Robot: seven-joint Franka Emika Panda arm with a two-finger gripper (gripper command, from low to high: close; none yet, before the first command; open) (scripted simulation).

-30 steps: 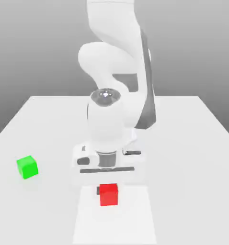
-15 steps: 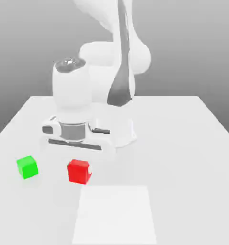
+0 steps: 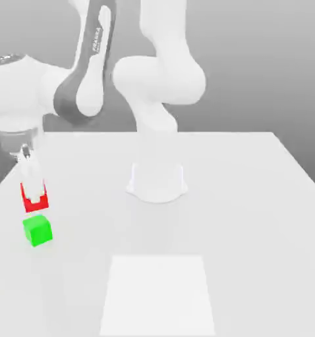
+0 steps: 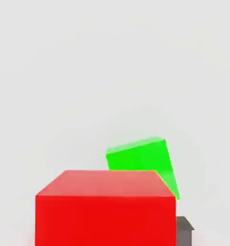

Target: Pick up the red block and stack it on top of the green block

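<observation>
Two blocks: gripper (image 3: 33,196) clamps red block (image 3: 33,203) above green block (image 3: 37,231).

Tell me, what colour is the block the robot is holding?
Bright red. The red block shows best in the hand view, held in the gripper.

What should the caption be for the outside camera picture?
Gripper holds the red block just above the green block.

We made out one marking: small dark lettering running lengthwise along the white cover of the robot arm's upper link (image 3: 98,41) in the exterior view, apparently the maker's name "FRANKA", though too small to read with certainty. We found no other text.
</observation>
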